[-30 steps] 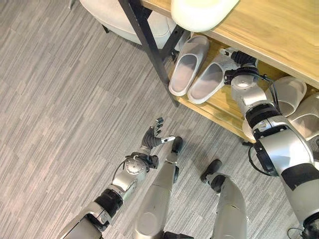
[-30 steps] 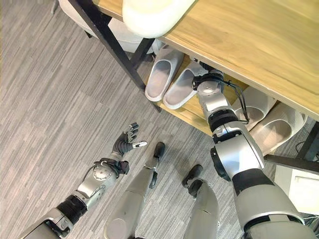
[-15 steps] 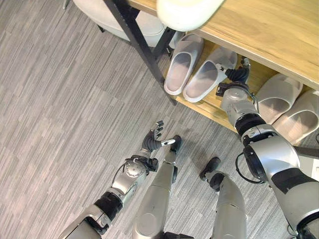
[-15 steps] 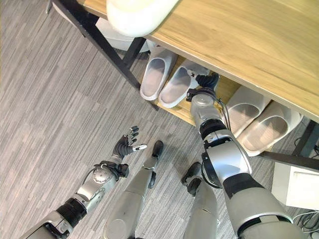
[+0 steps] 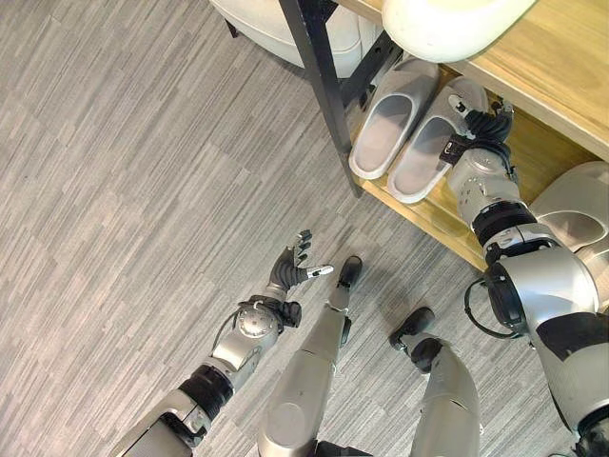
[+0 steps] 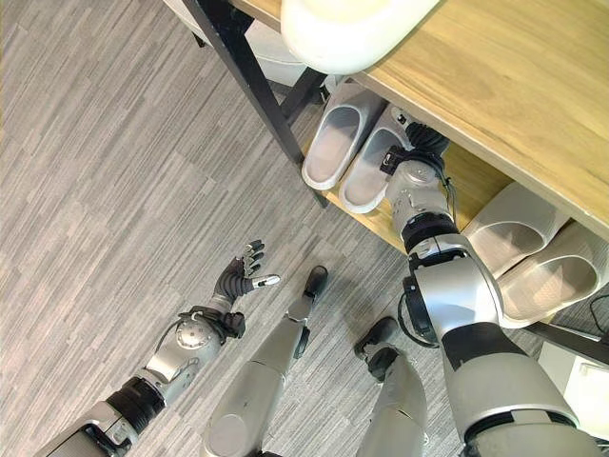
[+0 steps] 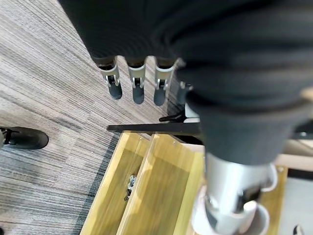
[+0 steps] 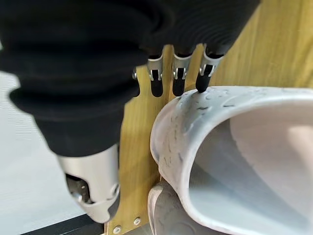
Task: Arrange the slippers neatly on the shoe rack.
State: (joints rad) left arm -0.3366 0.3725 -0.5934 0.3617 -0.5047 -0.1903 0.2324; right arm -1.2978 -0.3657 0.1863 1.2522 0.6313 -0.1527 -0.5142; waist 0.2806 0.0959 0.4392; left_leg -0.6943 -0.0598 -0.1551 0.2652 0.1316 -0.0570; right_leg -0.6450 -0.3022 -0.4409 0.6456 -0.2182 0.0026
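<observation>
Two light grey slippers [image 5: 390,129] [image 5: 433,152] lie side by side, toes inward, on the lower wooden shelf [image 5: 430,217] of the shoe rack. My right hand [image 5: 481,129] reaches under the top board to the right-hand slipper's toe end. In the right wrist view its straight fingers [image 8: 177,83] touch the rim of that slipper [image 8: 234,147], and the thumb [image 8: 93,193] stands apart from it. A second pair of slippers [image 6: 509,224] [image 6: 557,281] rests further right on the same shelf. My left hand [image 5: 290,271] hangs open over the floor, holding nothing.
The rack's black leg [image 5: 319,86] stands just left of the first pair. A white rounded object [image 5: 447,19] sits on the rack's top board [image 5: 571,57]. Another pale rounded thing [image 5: 285,24] lies behind the leg. Grey striped floor [image 5: 124,190] spreads to the left.
The camera has shifted, so the rack sits differently in view. My right hand stays at the right-hand slipper's toe end. The left hand has not moved.
</observation>
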